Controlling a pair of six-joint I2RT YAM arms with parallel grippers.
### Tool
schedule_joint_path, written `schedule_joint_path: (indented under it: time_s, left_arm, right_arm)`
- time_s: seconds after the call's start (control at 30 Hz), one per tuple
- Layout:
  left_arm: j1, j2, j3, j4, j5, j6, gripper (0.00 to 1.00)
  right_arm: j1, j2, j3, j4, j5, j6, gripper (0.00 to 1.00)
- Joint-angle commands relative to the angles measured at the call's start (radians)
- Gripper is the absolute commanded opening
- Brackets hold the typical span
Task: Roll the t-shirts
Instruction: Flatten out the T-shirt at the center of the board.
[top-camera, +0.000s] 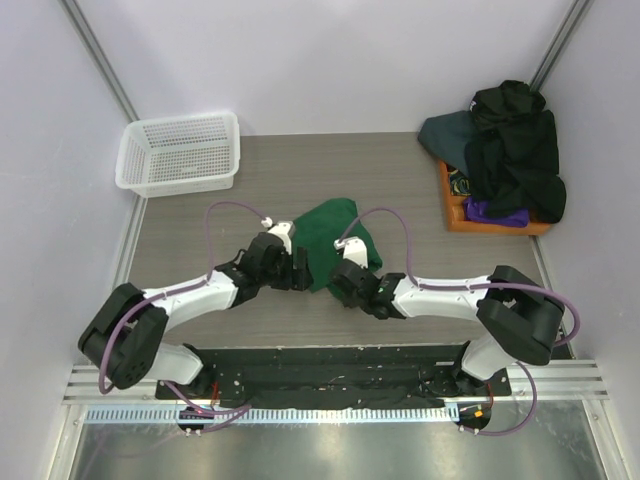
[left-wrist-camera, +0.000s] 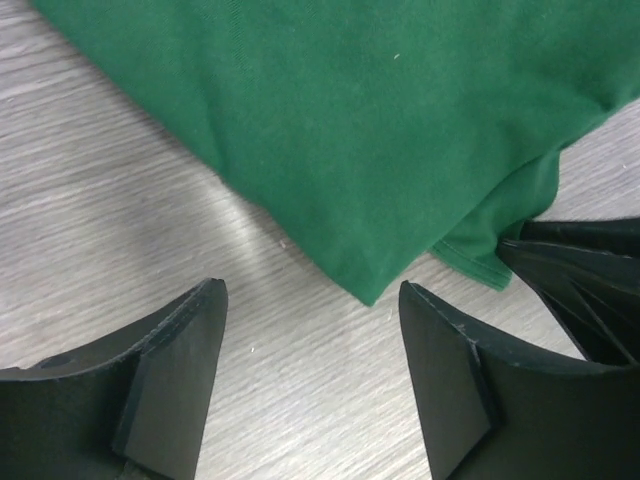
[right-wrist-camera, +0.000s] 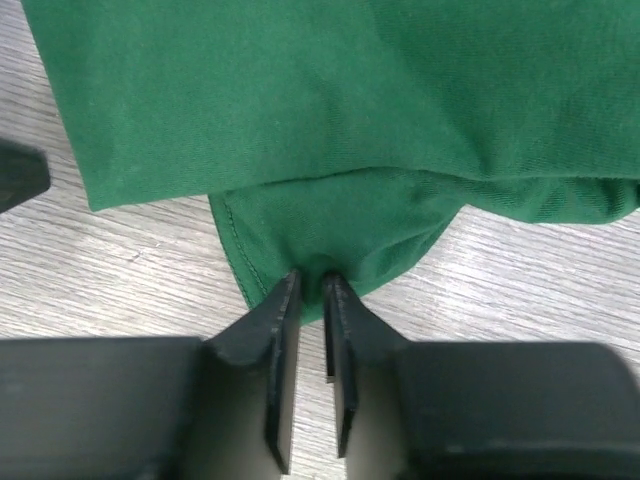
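Observation:
A dark green t-shirt (top-camera: 335, 228) lies bunched in the middle of the table, between my two grippers. My right gripper (right-wrist-camera: 312, 278) is shut on a fold at the shirt's near hem (right-wrist-camera: 300, 100), and cloth puckers between its tips. In the top view the right gripper (top-camera: 350, 275) sits at the shirt's near right edge. My left gripper (left-wrist-camera: 310, 290) stands open over bare table, just short of a folded corner of the shirt (left-wrist-camera: 350, 120). From above, the left gripper (top-camera: 300, 268) is at the shirt's near left edge. More t-shirts (top-camera: 515, 150), black and dark slate, are piled at the back right.
The pile rests on an orange tray (top-camera: 452, 208), with a purple shirt (top-camera: 497, 212) at its front. A white mesh basket (top-camera: 180, 150) stands at the back left. Grey walls close in the table on three sides.

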Motion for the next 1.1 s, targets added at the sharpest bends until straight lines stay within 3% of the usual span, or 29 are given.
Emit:
schedule_joint_path:
  time_s: [0.0, 0.03, 0.07, 0.13, 0.2, 0.23, 0.33, 0.47, 0.57, 0.67, 0.77, 0.8, 0.87, 0.93, 0.97, 1.0, 1.03, 1.07]
  left_arm:
    - [-0.015, 0.054, 0.070, 0.020, -0.016, 0.003, 0.70]
    - [-0.018, 0.065, 0.078, 0.018, -0.014, 0.003, 0.62]
    - [-0.020, 0.091, 0.087, 0.016, -0.010, 0.005, 0.56]
    - [-0.021, 0.114, 0.114, 0.007, -0.002, 0.007, 0.41]
    - [-0.023, 0.152, 0.130, -0.003, 0.001, 0.008, 0.36]
    - [-0.023, 0.161, 0.147, -0.008, 0.000, 0.008, 0.34]
    - [-0.023, 0.183, 0.157, -0.017, -0.006, 0.005, 0.33]
    - [-0.024, 0.191, 0.162, -0.019, -0.013, 0.002, 0.36]
    - [-0.027, 0.203, 0.168, -0.025, -0.028, 0.003, 0.40]
    - [-0.030, 0.209, 0.180, -0.071, -0.068, 0.006, 0.52]
    - [-0.030, 0.209, 0.181, -0.076, -0.074, 0.007, 0.56]
    - [-0.032, 0.212, 0.184, -0.076, -0.074, 0.008, 0.56]
    - [-0.032, 0.233, 0.190, -0.083, -0.075, 0.005, 0.47]
    - [-0.034, 0.260, 0.214, -0.095, -0.072, -0.003, 0.31]
    - [-0.034, 0.283, 0.223, -0.109, -0.065, -0.003, 0.23]
    - [-0.034, 0.295, 0.234, -0.120, -0.063, -0.003, 0.07]
    - [-0.034, 0.301, 0.249, -0.129, -0.063, -0.001, 0.00]
    - [-0.034, 0.303, 0.253, -0.148, -0.072, -0.001, 0.00]
  right_arm:
    - [0.009, -0.036, -0.028, 0.045, 0.016, 0.009, 0.18]
    - [0.011, -0.038, -0.035, 0.048, 0.018, 0.012, 0.05]
    - [0.011, -0.041, -0.041, 0.050, 0.019, 0.021, 0.01]
    - [0.011, -0.061, -0.058, 0.050, 0.019, 0.026, 0.01]
    - [0.011, -0.091, -0.076, 0.050, 0.018, 0.029, 0.04]
    - [0.011, -0.104, -0.082, 0.047, 0.018, 0.034, 0.14]
    - [0.011, -0.146, -0.104, 0.051, 0.019, 0.046, 0.67]
    - [0.011, -0.122, -0.096, 0.073, 0.004, 0.043, 0.72]
    - [0.011, -0.043, -0.055, 0.039, 0.022, 0.049, 0.69]
    - [0.011, 0.023, -0.036, 0.040, 0.032, 0.055, 0.58]
    - [0.012, 0.045, -0.022, 0.025, 0.033, 0.060, 0.42]
    - [0.012, 0.036, -0.025, 0.024, 0.032, 0.060, 0.27]
    - [0.017, 0.007, -0.041, 0.022, 0.038, 0.058, 0.13]
    - [0.020, -0.047, -0.051, 0.025, 0.036, 0.054, 0.02]
    - [0.025, -0.067, -0.059, 0.025, 0.038, 0.049, 0.01]
    - [0.025, -0.100, -0.062, 0.019, 0.038, 0.050, 0.01]
    - [0.025, -0.117, -0.064, 0.005, 0.038, 0.050, 0.01]
    - [0.023, -0.131, -0.067, -0.004, 0.047, 0.053, 0.01]
